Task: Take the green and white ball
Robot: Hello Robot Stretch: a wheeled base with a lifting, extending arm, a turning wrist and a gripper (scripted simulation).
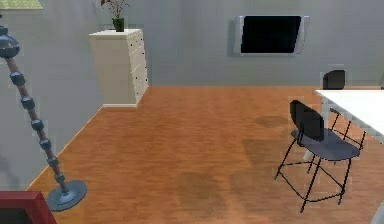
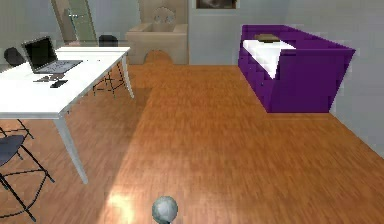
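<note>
A small round ball (image 2: 165,208), pale grey-green with lighter patches, lies on the bare wooden floor at the arm side view's bottom edge, a little left of the middle. It sits nearer than the near right corner of a white table (image 2: 70,95), with open floor around it.
The white table carries a laptop (image 2: 45,55), with dark chairs (image 2: 15,160) at its left. A purple bed (image 2: 300,65) stands at the back right. The forward view has a white dresser (image 1: 120,65), a floor lamp (image 1: 40,125), a wall TV (image 1: 270,35) and a dark chair (image 1: 320,145).
</note>
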